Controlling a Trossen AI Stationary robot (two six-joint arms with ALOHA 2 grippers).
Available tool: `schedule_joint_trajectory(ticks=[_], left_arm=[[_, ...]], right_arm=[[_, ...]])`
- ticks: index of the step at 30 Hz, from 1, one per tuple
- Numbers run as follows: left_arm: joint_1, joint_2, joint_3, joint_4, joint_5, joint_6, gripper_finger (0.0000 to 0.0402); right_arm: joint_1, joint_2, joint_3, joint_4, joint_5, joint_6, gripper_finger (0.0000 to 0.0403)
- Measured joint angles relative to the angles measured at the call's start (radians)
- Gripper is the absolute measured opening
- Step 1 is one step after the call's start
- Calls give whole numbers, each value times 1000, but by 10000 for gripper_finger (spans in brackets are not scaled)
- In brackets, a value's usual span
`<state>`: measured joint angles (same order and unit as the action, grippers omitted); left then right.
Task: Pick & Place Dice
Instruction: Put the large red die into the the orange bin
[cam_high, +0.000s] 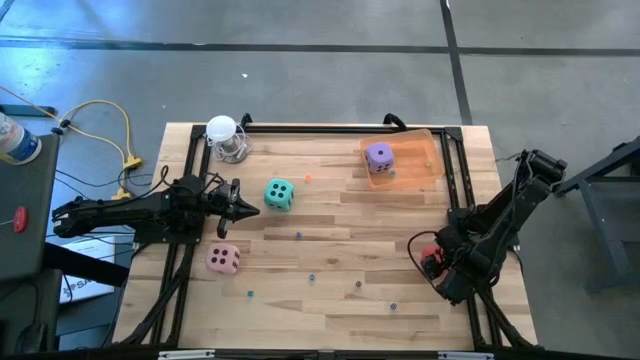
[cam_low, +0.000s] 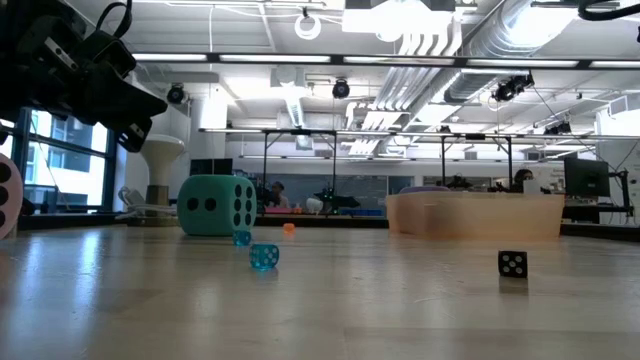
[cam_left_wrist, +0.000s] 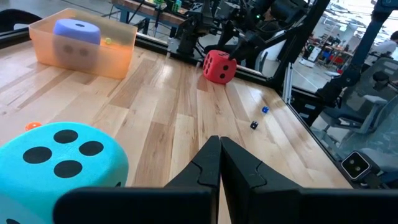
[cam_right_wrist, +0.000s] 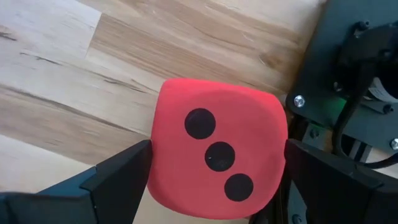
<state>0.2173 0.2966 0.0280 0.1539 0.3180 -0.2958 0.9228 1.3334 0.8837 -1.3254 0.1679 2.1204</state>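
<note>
So the thing that matters here is the red die (cam_right_wrist: 219, 155) over at the right edge of the table (cam_high: 330, 300), sitting right up against the right arm's base frame. The right gripper (cam_right_wrist: 217, 171) is straddling it: jaws spread wide, one dark finger on each flank of the cube, three-pip face looking up at the wrist camera. Fingers look touching or just about, can't tell whether it's really squeezing yet. A cube has no long axis to fuss over, so I'd guess the next bit is just close and lift, then carry it toward the orange bin (cam_high: 425, 170) at the far side, where the purple die (cam_high: 379, 156) already sits. The left gripper (cam_high: 243, 208) is pressed shut, empty, just beside the teal die (cam_high: 279, 194); the pink die (cam_high: 223, 259) lies near it.
</note>
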Motion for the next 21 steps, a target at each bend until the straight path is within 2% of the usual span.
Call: schedule_joint_trajectory(ticks=[9, 15, 21], left_arm=[[0, 0, 0, 0, 0, 0, 2], [0, 0, 0, -1, 0, 0, 2], [0, 0, 0, 0, 0, 0, 2]], right_arm=[[0, 0, -5, 1, -10, 23, 357], [1, -9, -84, 95, -24, 51, 358], [0, -7, -95, 126, -27, 52, 358]])
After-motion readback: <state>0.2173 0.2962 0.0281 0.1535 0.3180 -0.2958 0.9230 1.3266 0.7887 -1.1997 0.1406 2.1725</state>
